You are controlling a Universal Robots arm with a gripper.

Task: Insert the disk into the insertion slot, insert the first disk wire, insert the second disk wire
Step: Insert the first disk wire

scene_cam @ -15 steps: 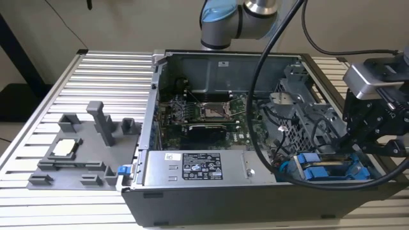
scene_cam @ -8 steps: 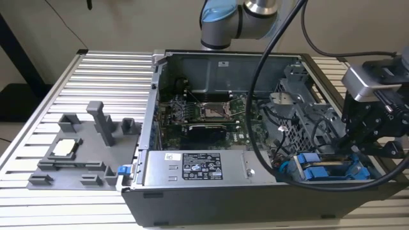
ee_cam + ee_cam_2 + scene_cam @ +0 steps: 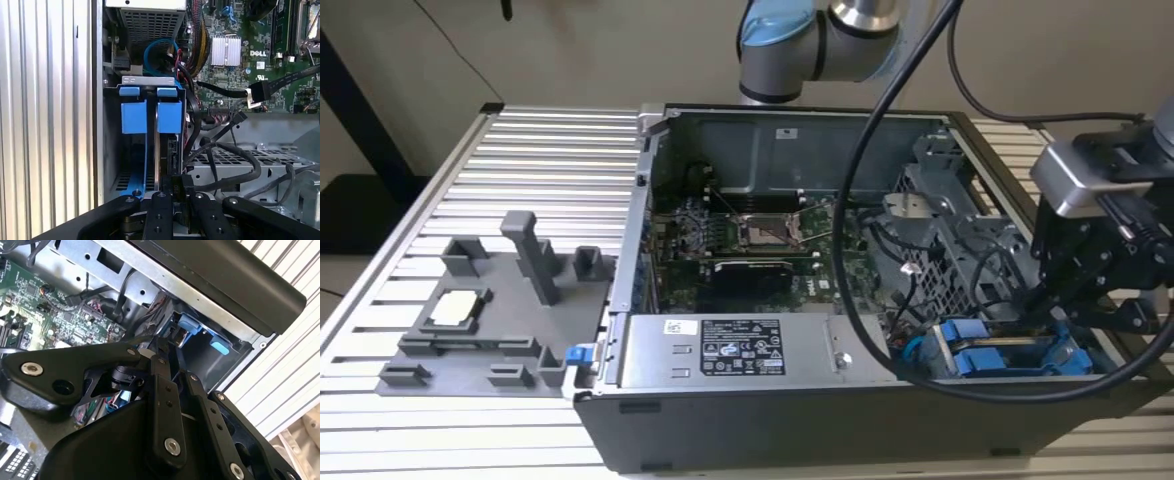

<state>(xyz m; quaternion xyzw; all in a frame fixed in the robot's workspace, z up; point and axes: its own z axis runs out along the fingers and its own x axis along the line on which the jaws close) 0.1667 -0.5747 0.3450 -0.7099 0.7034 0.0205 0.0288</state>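
Observation:
The disk (image 3: 169, 117) stands edge-on in its bright blue carrier inside the insertion slot (image 3: 131, 172) of the drive cage, beside a second blue carrier (image 3: 134, 117). In the exterior view the blue carriers (image 3: 987, 358) sit at the case's front corner, on the exterior view's right. My gripper (image 3: 180, 184) hangs right over the disk's edge, its fingers (image 3: 159, 205) drawn close around a small black connector of a disk wire (image 3: 235, 150) that loops off over the cage. In the exterior view the gripper (image 3: 1078, 318) dips into the case above the carriers. The second wrist view has the gripper (image 3: 172, 360) close to the blue tabs (image 3: 189, 324).
The open computer case (image 3: 720, 440) lies on a slatted aluminium table (image 3: 534, 150). A green motherboard (image 3: 761, 240), the grey power-supply box (image 3: 734, 350) and loose black cables (image 3: 260, 92) crowd the inside. A grey fixture tray (image 3: 467, 330) sits on the exterior view's left.

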